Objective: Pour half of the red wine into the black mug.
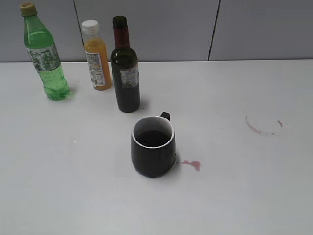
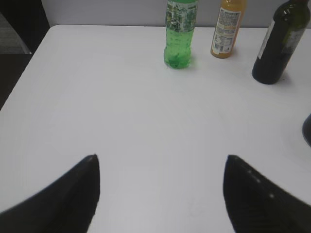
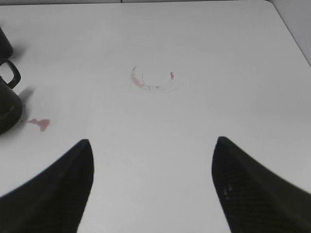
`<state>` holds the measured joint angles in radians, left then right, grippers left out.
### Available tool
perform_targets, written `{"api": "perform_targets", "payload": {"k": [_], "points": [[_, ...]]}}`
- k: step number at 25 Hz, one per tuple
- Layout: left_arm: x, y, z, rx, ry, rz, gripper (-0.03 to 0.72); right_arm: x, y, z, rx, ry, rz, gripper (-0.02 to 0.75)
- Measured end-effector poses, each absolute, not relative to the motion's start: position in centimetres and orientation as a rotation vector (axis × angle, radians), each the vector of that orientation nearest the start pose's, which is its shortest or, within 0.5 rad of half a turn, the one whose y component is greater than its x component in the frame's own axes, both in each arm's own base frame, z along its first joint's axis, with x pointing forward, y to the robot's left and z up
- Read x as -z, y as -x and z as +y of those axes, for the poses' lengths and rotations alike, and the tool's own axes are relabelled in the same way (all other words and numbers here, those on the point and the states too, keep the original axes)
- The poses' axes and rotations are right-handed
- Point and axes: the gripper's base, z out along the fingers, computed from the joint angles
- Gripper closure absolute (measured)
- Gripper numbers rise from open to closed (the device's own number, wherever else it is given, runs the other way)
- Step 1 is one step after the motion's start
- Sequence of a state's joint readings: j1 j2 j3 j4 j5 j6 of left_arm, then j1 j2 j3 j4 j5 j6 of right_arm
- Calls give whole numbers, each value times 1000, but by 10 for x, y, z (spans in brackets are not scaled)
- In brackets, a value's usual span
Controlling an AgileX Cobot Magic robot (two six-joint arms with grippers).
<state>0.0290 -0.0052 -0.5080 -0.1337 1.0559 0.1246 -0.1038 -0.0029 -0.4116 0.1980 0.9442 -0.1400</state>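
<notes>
Wine bottle (image 1: 126,66) upright behind black mug (image 1: 153,147), mug holds dark liquid. Left gripper (image 2: 161,167) and right gripper (image 3: 151,153) both wide, empty, over bare table (image 1: 244,196).

right gripper (image 3: 153,187) spread wide, empty, above white table (image 3: 218,39). faint red ring stain (image 3: 154,80) mid-table. mug (image 3: 7,104) at left edge, small red spill (image 3: 40,123) just beside it.

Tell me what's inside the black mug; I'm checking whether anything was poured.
The black mug holds dark red liquid below its white rim. Its bottom is covered by the liquid.
</notes>
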Motion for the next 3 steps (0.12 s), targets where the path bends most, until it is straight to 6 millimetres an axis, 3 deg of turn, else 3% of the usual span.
{"api": "perform_targets", "payload": {"k": [3], "points": [[-280, 7, -11, 62, -103, 2017, 97, -263, -10, 14, -79, 22, 1999, 165]]}}
